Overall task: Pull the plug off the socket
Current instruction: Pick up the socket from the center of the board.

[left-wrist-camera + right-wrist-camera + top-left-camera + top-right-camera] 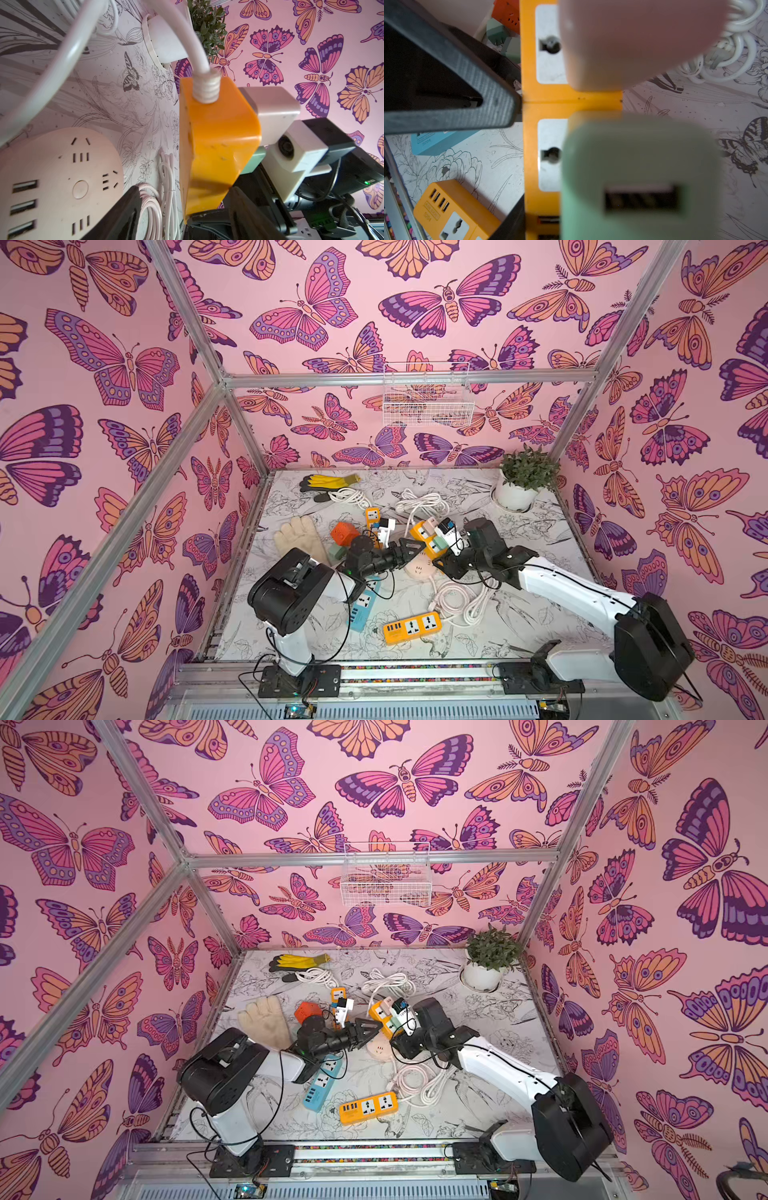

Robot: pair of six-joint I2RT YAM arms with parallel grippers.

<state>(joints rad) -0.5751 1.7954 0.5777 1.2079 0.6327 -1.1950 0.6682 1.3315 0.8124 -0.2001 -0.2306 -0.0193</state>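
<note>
The socket is an orange power strip [423, 534], lifted off the table in both top views. Two plugs sit in it: a pale pink one [633, 41] and a green one [639, 166]. My right gripper [444, 562] is shut on the strip's lower end. One of its fingers [513, 222] lies against the strip's side; the green plug hides the other. My left gripper [187, 217] is open and straddles the strip. A gap shows beside one finger [124, 214]. In the right wrist view a left finger [500, 104] touches the strip's edge between the two sockets.
Under the arms lie a round beige socket hub [417, 570], a blue strip [362, 608], a second orange strip [411, 626] and coiled white cables [465, 601]. A red cube socket [345, 533], gloves [299, 539] and a potted plant [523, 481] sit further back.
</note>
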